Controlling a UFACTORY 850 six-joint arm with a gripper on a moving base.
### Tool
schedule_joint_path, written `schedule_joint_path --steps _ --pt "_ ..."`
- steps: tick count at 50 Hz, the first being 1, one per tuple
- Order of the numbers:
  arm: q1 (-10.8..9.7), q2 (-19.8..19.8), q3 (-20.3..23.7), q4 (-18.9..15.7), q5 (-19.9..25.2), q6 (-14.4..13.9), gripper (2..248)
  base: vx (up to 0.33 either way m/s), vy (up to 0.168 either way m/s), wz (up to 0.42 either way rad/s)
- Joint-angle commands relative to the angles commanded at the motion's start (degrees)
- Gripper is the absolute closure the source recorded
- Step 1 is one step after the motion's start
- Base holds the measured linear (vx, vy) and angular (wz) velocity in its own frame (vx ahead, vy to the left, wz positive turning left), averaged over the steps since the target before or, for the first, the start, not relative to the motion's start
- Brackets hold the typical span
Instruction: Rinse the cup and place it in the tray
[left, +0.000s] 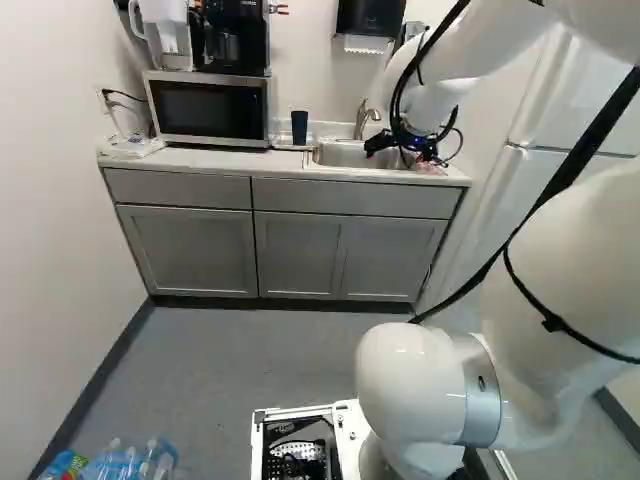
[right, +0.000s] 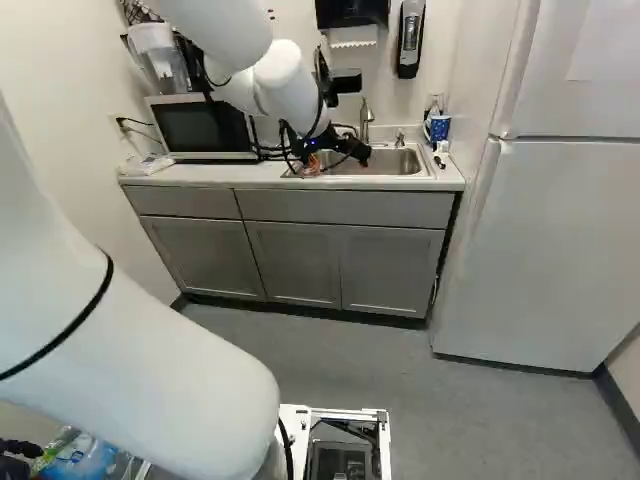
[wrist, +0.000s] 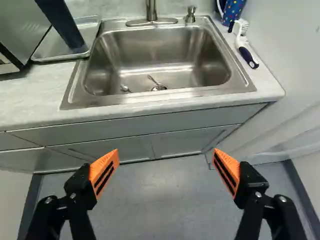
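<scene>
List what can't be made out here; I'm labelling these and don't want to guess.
Cup's rim, wrist view: cut off by the view's edge.
Cup, right base view: hidden behind the arm.
Whether the cup is wet inside, left base view: too small to tell.
Small thing beside the drain, wrist view: too small to name.

The sink (wrist: 190, 52) comes through to me as smooth metal with a soft shine, and the faucet (wrist: 151, 11) as satin metal. I see a smooth, pale bench (wrist: 30, 97) and matt grey cabinet fronts (left: 190, 250). The cup (wrist: 62, 25) looks like smooth, dark plastic; the tray (wrist: 54, 47) has a glossy sheen, though I can't tell its material. My arm's shell (right: 150, 370) is smooth, glossy white.
</scene>
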Motion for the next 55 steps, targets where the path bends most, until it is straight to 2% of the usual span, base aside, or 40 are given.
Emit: schedule_joint_path --steps 25,55 --pt "2.9 1.3 9.0 -0.2 12.3 0.4 3 0.0 0.0 0.0" --pt "7.4 3.3 22.9 -0.5 31.3 1.0 3 0.0 0.0 0.0"
